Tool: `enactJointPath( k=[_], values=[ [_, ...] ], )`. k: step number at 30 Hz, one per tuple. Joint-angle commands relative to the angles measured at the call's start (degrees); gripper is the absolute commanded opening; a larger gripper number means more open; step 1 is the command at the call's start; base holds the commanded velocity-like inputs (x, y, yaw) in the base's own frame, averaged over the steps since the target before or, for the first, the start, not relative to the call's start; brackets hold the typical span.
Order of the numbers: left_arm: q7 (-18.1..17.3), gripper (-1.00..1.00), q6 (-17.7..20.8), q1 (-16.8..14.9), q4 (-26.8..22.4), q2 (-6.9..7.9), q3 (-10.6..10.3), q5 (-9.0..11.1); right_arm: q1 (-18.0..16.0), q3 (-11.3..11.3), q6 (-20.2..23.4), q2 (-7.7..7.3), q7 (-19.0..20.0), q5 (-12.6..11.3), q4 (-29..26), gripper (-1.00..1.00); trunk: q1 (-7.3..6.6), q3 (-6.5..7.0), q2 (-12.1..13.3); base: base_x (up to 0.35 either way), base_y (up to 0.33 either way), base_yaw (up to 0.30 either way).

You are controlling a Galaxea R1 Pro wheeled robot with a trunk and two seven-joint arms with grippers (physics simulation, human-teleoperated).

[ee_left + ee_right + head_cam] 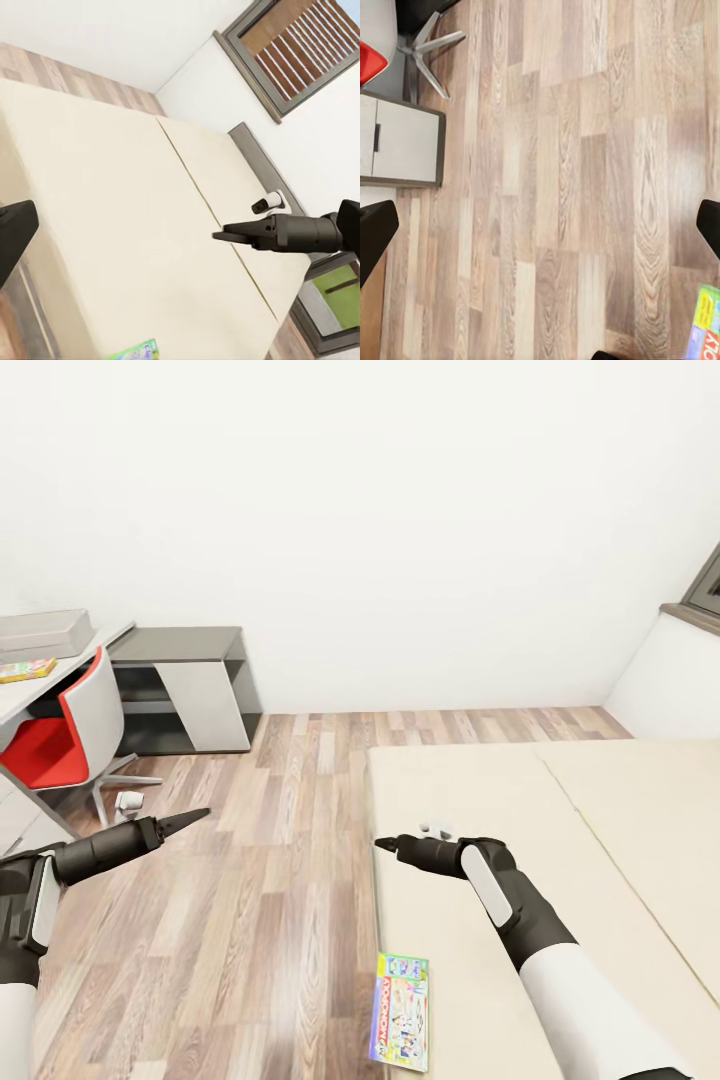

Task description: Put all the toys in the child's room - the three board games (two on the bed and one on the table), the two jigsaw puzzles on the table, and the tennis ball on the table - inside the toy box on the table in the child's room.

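Note:
A white-and-green board game (400,1010) lies flat on the bed (560,810) near its left edge, and shows too in the wrist views (135,351) (705,330). My right gripper (385,845) hovers open over the bed, a little beyond that box (221,236). My left gripper (200,815) hangs open over the floor, left of the bed. At far left the toy box (45,632) sits on the table (90,655), with a flat colourful board game (27,669) in front of it. The jigsaw puzzles and the tennis ball are out of view.
A red swivel chair (60,735) stands at the table, next to the lower dark-grey unit (185,690). Wood-plank floor (270,880) runs between table and bed. A dark-framed window (705,585) sits in the right wall.

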Motion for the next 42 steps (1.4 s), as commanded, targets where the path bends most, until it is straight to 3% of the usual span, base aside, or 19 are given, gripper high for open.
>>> enactJointPath(
  k=[1, 42],
  values=[
    [-0.14, 1.0, 0.6, -0.03, 0.02, 0.02, 0.02, 0.13, -0.03, -0.06, 0.23, 0.02, 0.23, 0.24, -0.02, 1.0, 0.03, -0.1, -0.11, 0.0, 0.288, 0.0],
    [-0.14, 1.0, 0.6, -0.03, -0.01, 0.02, 0.02, 0.13, -0.03, -0.11, 0.1, -0.01, 0.24, 0.23, 0.06, 1.0, 0.03, -0.1, -0.11, 0.0, 0.289, 0.0]
  ],
)
